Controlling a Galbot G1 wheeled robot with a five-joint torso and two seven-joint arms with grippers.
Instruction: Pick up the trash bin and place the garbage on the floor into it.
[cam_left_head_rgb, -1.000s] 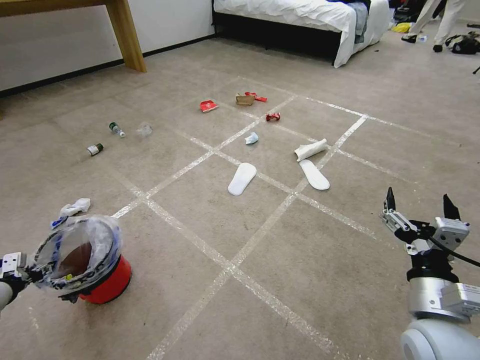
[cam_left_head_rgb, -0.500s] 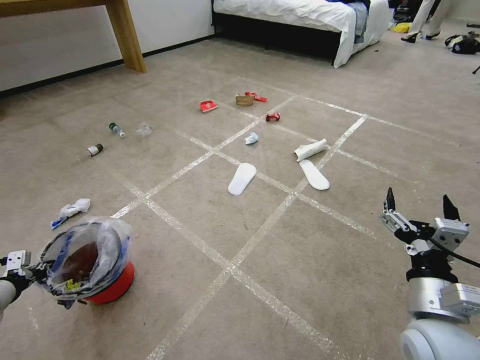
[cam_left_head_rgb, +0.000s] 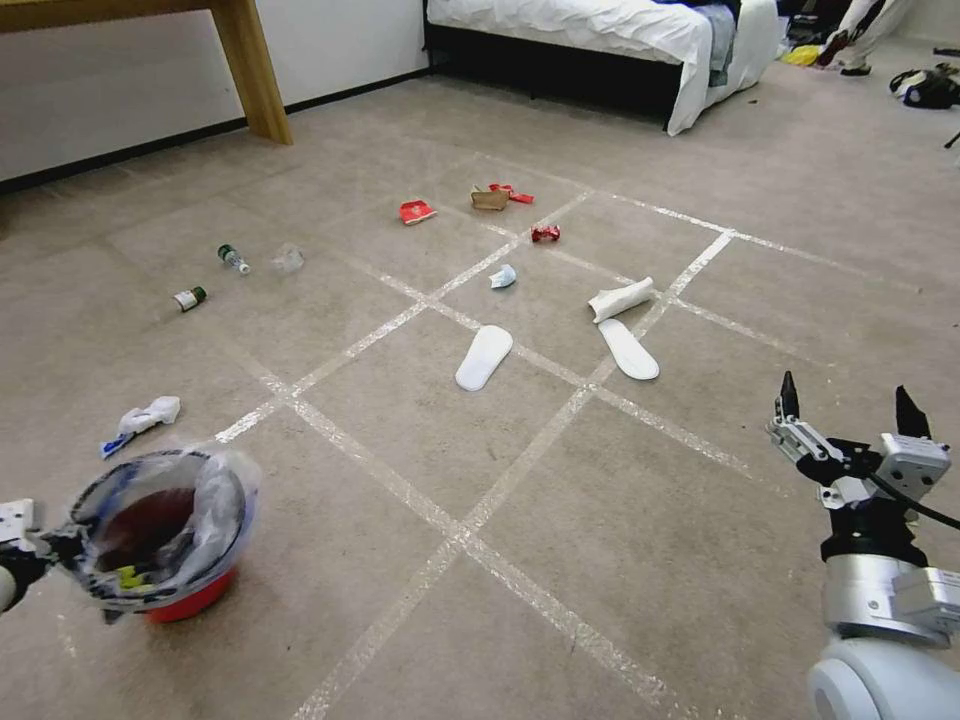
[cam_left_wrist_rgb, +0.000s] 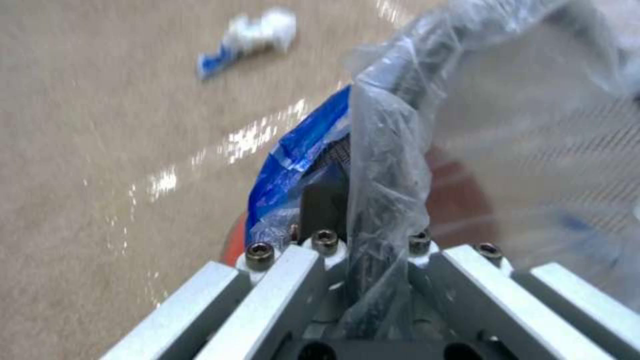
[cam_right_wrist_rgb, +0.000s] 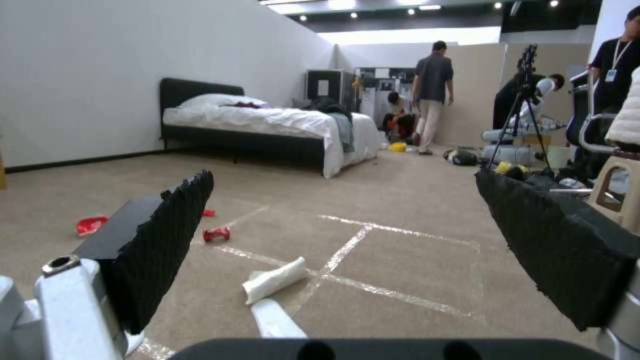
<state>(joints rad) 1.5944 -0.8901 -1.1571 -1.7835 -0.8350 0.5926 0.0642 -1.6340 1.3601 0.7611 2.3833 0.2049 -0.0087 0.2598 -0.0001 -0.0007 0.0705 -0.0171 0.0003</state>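
The red trash bin (cam_left_head_rgb: 160, 540) with its crinkled clear liner hangs low over the floor (cam_left_head_rgb: 560, 480) at my near left, its mouth facing up. My left gripper (cam_left_head_rgb: 38, 548) is shut on the bin's rim and liner (cam_left_wrist_rgb: 380, 165). Garbage lies scattered ahead: two white slippers (cam_left_head_rgb: 484, 357) (cam_left_head_rgb: 629, 348), a rolled white piece (cam_left_head_rgb: 620, 299), a blue mask (cam_left_head_rgb: 503, 277), a crushed red can (cam_left_head_rgb: 545, 233), a red wrapper (cam_left_head_rgb: 417, 211), brown paper (cam_left_head_rgb: 489, 199), two small bottles (cam_left_head_rgb: 233, 259) (cam_left_head_rgb: 190, 298) and a white-and-blue crumple (cam_left_head_rgb: 142, 418) just beyond the bin. My right gripper (cam_left_head_rgb: 848, 400) hangs open and empty at the near right.
A wooden table leg (cam_left_head_rgb: 250, 70) stands at the far left by the wall. A white-sheeted bed (cam_left_head_rgb: 600, 40) on a dark frame fills the far middle. Dark bags (cam_left_head_rgb: 930, 88) lie at the far right. Tape lines cross the carpet between me and the litter.
The bin has swung from tilted, with its red side showing, to nearly upright, and sits higher and nearer to me. The right gripper has stayed still.
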